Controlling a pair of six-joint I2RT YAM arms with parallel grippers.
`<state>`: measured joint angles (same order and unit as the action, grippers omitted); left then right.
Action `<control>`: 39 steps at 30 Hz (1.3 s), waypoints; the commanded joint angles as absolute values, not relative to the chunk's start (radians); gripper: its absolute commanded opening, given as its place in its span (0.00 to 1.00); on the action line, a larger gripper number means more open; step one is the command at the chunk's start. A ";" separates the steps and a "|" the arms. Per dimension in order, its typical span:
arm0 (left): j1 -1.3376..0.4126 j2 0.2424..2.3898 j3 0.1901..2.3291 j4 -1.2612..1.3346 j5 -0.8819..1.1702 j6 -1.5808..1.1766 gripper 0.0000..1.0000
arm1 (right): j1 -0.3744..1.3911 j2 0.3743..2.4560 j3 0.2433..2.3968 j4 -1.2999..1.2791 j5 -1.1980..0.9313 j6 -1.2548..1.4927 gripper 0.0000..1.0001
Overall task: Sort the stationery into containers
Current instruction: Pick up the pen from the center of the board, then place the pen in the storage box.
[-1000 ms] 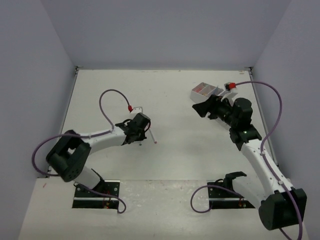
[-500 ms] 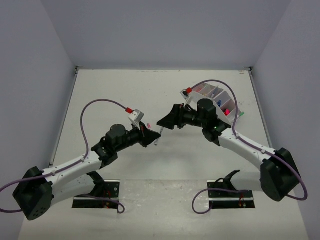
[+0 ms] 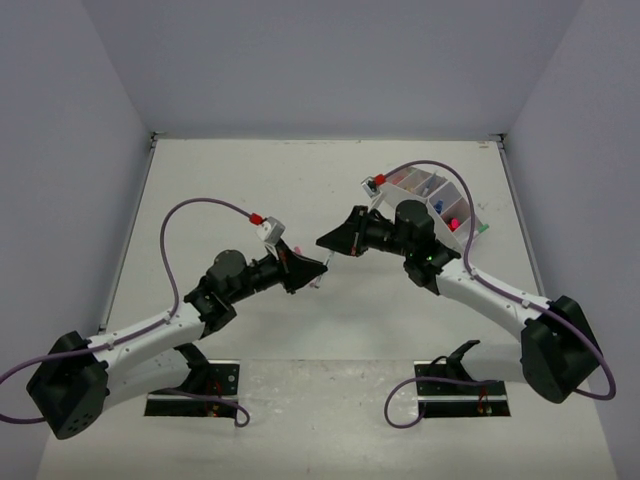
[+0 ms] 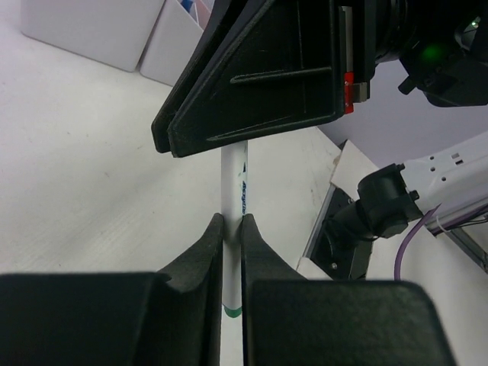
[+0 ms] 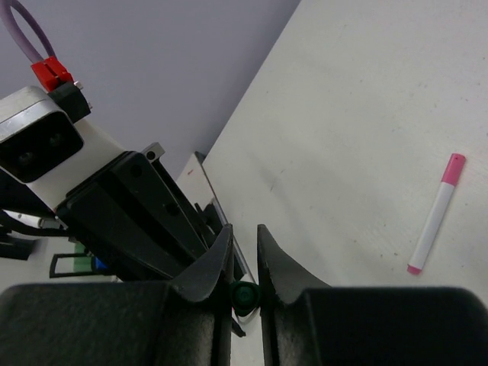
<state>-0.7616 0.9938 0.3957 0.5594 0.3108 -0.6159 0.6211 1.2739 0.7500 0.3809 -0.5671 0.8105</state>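
Note:
A thin white pen (image 4: pixel 234 179) with a green band and a green end cap (image 5: pixel 245 296) hangs in the air between the two arms. My left gripper (image 4: pixel 233 229) (image 3: pixel 303 270) is shut on its barrel. My right gripper (image 5: pixel 244 245) (image 3: pixel 326 243) faces it from the other side, and its fingers press on both sides of the green cap. The containers, a white organizer (image 3: pixel 470 215) with several coloured items inside, stand at the back right behind the right arm. Their white walls (image 4: pixel 91 30) show in the left wrist view.
A white pen with pink ends (image 5: pixel 435 215) lies on the table below the meeting grippers, its pink tip (image 3: pixel 313 285) just visible from above. The right arm's base bracket (image 4: pixel 366 221) and purple cables sit near the table's front edge.
A second ago the arms were apart, the right one by the organizer. They have since met over mid-table, and the right gripper's wide jaws have closed on the pen's green end.

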 commanded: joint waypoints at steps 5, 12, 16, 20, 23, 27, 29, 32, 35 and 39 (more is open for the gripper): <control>-0.764 1.004 0.474 0.460 0.226 -0.598 1.00 | 0.539 1.134 0.763 0.235 -0.412 0.746 0.00; -0.764 0.919 0.528 0.117 -0.033 -0.559 1.00 | 0.200 0.916 0.848 -0.233 0.257 0.582 0.00; -0.762 0.917 0.528 0.077 -0.017 -0.549 1.00 | 0.063 0.864 0.796 -0.182 0.580 0.568 0.00; -0.762 0.941 0.520 0.086 0.057 -0.539 1.00 | -0.047 0.964 0.827 -0.130 0.663 0.567 0.00; -0.764 0.942 0.508 0.087 0.062 -0.538 1.00 | -0.080 1.049 0.850 -0.111 0.675 0.570 0.00; -0.764 0.953 0.496 0.098 0.074 -0.538 1.00 | -0.087 1.113 0.818 -0.029 0.667 0.578 0.00; -0.762 0.961 0.496 0.098 0.089 -0.542 1.00 | -0.087 1.138 0.808 -0.005 0.666 0.587 0.00; -0.762 0.969 0.499 0.093 0.091 -0.548 1.00 | -0.087 1.193 0.804 0.073 0.634 0.583 0.00; -0.763 0.962 0.497 0.088 0.104 -0.548 1.00 | -0.088 1.240 0.818 0.087 0.637 0.581 0.00; -0.762 0.947 0.478 0.092 0.097 -0.551 1.00 | -0.087 1.280 0.810 0.071 0.620 0.596 0.02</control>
<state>-0.7616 0.9667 0.4930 0.0822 0.0815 -0.5781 -0.0815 1.2563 0.8047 0.0173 0.5942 0.5761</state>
